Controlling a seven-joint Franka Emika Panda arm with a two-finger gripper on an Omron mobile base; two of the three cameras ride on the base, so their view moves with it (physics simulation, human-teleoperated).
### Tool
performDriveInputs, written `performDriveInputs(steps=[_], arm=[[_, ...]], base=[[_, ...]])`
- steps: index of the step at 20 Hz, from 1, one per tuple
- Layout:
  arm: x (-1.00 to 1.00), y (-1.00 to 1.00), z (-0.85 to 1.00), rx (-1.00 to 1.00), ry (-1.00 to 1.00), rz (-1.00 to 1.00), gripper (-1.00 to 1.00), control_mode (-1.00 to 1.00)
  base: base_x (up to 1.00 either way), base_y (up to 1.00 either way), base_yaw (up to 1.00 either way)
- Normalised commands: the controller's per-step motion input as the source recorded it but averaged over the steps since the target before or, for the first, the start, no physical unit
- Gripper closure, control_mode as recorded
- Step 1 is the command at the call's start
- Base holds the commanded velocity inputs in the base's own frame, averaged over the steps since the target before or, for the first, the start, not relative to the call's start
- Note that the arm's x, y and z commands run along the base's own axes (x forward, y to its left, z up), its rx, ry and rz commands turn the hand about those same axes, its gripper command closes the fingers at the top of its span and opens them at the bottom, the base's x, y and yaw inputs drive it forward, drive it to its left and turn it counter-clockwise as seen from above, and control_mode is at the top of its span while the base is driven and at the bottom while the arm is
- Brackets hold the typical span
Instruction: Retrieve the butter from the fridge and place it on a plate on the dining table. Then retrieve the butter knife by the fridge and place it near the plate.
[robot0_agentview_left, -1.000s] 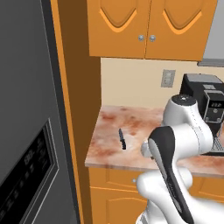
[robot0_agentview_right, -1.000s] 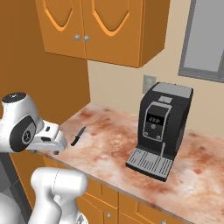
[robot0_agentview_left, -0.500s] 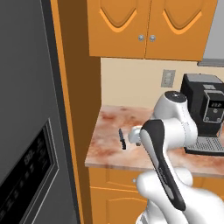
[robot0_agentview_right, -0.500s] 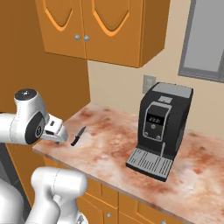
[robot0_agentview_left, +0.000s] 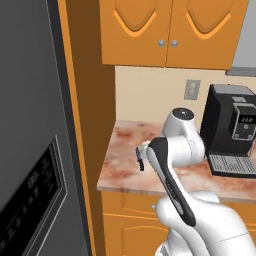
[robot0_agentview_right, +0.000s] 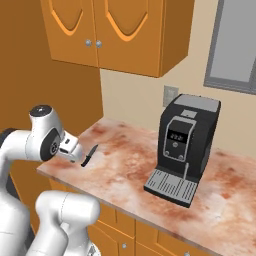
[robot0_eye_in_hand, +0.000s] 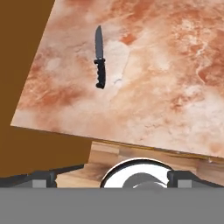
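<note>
Beside the fridge, a marbled worktop carried the butter knife, laid flat near its edge where it could be reached. The hand was held above it, fully spread and empty, presumably for the pickup.

Butter knife (dark handle), flat on marbled counter, near fridge

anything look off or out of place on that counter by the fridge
Nothing stands out. The knife lies flat on the marbled counter near its fridge-side edge, apart from the coffee machine, which stands upright. No spills or damage show.
</note>
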Motion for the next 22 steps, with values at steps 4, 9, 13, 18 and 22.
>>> performDriveInputs(steps=[4, 9, 13, 18, 22], arm=[[0.50, 0.00, -0.42, 0.02, 0.01, 0.00, -1.00, -1.00], [0.59, 0.02, -0.44, -0.01, 0.00, 0.00, -1.00, -1.00], [0.53, 0.00, -0.20, -0.02, 0.06, 0.00, -1.00, -1.00], [0.57, 0.01, -0.28, 0.00, 0.08, 0.00, -1.00, -1.00], [0.39, 0.08, -0.29, 0.00, 0.03, 0.00, -1.00, -1.00]], base=[[0.00, 0.00, 0.00], [0.00, 0.00, 0.00], [0.00, 0.00, 0.00], [0.00, 0.00, 0.00], [0.00, 0.00, 0.00]])
